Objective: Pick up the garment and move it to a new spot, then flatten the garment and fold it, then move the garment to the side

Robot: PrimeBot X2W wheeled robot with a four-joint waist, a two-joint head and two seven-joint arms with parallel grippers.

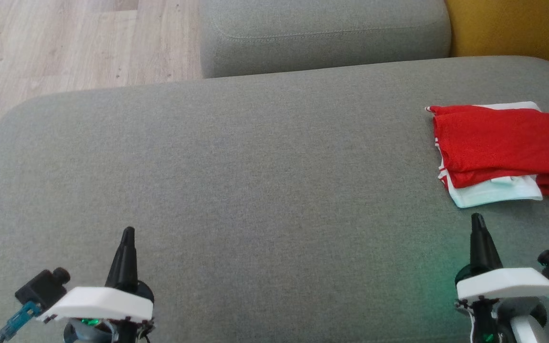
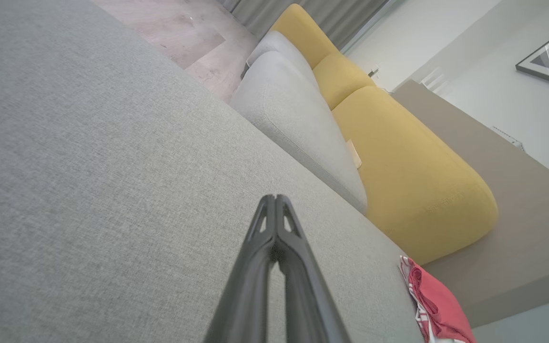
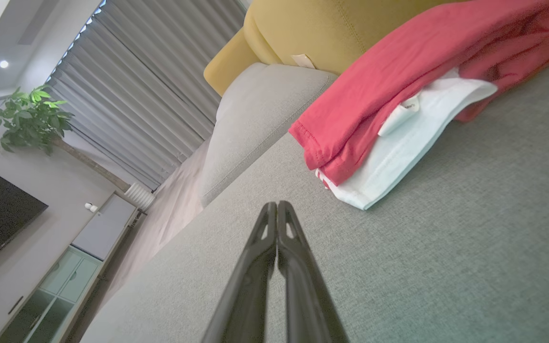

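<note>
While pale wooden floor shows past the far left corner of the broad grey fabric seat cushion, the left gripper sits over that cushion's near left part, its two dark fingers pressed together on nothing. Behind the cushion's far edge stands a smaller grey fabric block, with a mustard-yellow cushion just beside it. The folded red and white cloth garment lies on the cushion's right side. The right gripper, fingers likewise closed and empty, points at the garment's near white edge, just short of it.
</note>
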